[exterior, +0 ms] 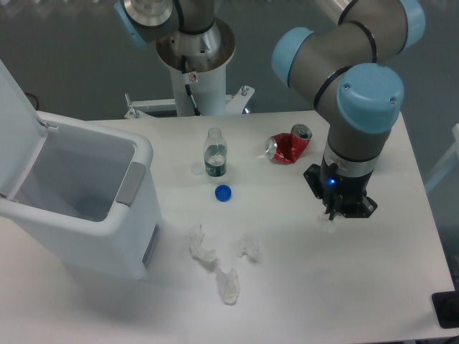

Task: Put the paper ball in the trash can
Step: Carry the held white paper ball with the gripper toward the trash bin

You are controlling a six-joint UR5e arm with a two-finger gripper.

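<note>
Paper scraps (228, 285) nearest, loose on bench (301, 287). Gripper (333, 215) high at right, over small white bit, probably paper ball (330, 223); grip state unclear. Bin (136, 154) far left, lid (18, 129) up for drop.

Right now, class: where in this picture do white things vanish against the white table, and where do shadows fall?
Fixed camera: soft, slightly blurred; the paper scraps nearly blend into the table; the trash can casts a faint shadow toward the scraps; whatever sits under the gripper is too washed out to identify.
</note>
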